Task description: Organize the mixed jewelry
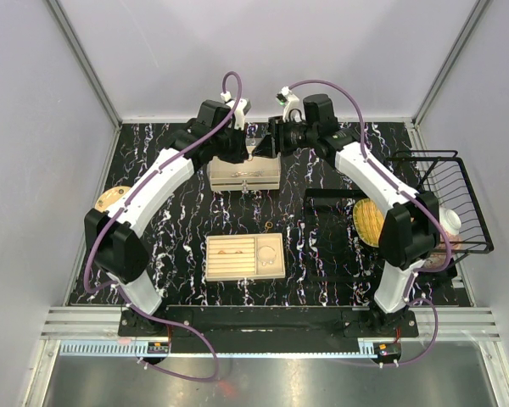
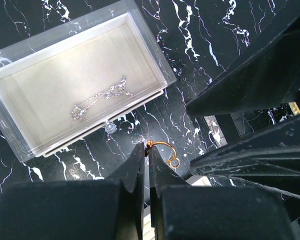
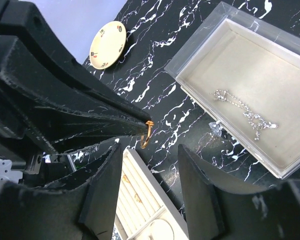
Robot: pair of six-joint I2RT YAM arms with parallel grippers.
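Note:
My left gripper (image 2: 147, 147) is shut on a thin gold ring (image 2: 162, 150) and holds it by its edge above the black marble table. The ring also shows in the right wrist view (image 3: 146, 134), pinched at the left gripper's tip. My right gripper (image 3: 150, 150) is open and empty, its fingers on either side just below the ring, not touching it. Both grippers meet at the far middle of the table (image 1: 267, 144). A clear box (image 2: 80, 80) holds a silver chain (image 2: 100, 100). A beige compartmented tray (image 3: 155, 220) holds small gold pieces (image 3: 137, 198) in its slots.
A small clear knob sits on the front of the clear box. A round tan disc (image 1: 110, 199) sits at the left edge. A black wire basket (image 1: 445, 199), a woven disc (image 1: 369, 219) and a cup (image 1: 450, 225) stand at the right.

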